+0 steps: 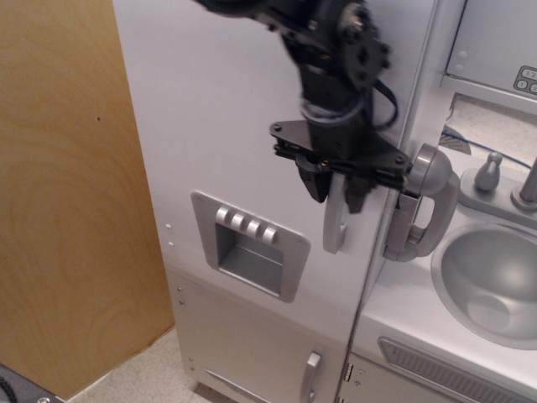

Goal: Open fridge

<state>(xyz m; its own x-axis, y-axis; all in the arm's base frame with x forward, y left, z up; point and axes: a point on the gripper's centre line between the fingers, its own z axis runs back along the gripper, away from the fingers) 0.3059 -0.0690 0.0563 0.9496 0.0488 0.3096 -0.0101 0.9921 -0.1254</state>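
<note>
The tall white fridge [226,109] fills the middle of the view, its large door closed. The door carries a grey dispenser recess [250,243] with several buttons and a grey vertical bar handle [335,222] near its right edge. My black gripper [336,189] comes down from the top and its two fingers have closed around the upper part of the handle, one finger on each side. The handle's top end is hidden behind the gripper.
A smaller lower door with a short grey handle [310,378] sits under the large door. A grey toy phone [424,206] hangs just right of the fridge. A grey sink [491,285] with a faucet [529,185] lies to the right. A wooden panel [67,185] stands at the left.
</note>
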